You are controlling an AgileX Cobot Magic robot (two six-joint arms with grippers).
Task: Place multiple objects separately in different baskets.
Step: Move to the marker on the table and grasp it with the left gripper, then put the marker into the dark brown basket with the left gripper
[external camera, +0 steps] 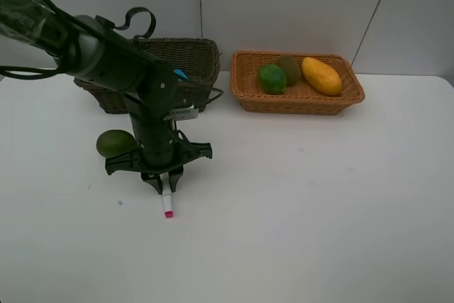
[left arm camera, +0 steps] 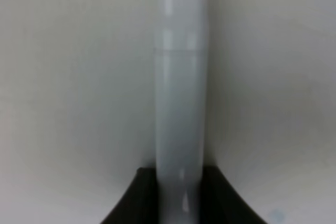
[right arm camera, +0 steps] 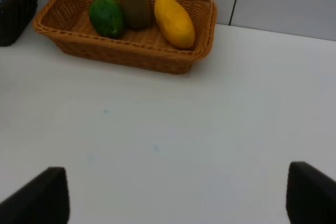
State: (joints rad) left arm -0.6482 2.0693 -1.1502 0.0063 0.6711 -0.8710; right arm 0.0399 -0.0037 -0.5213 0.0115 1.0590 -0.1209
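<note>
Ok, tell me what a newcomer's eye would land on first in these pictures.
First the black left arm, its end effector pointing down and closed on the white marker, low over the white table. Next the light orange-tan basket at the back, holding a green fruit, a brown kiwi and a yellow mango. A second green fruit sits on the table beside the arm.

Readable text: you will find none in any view.
White marker: its barrel shows you no legible print.
</note>
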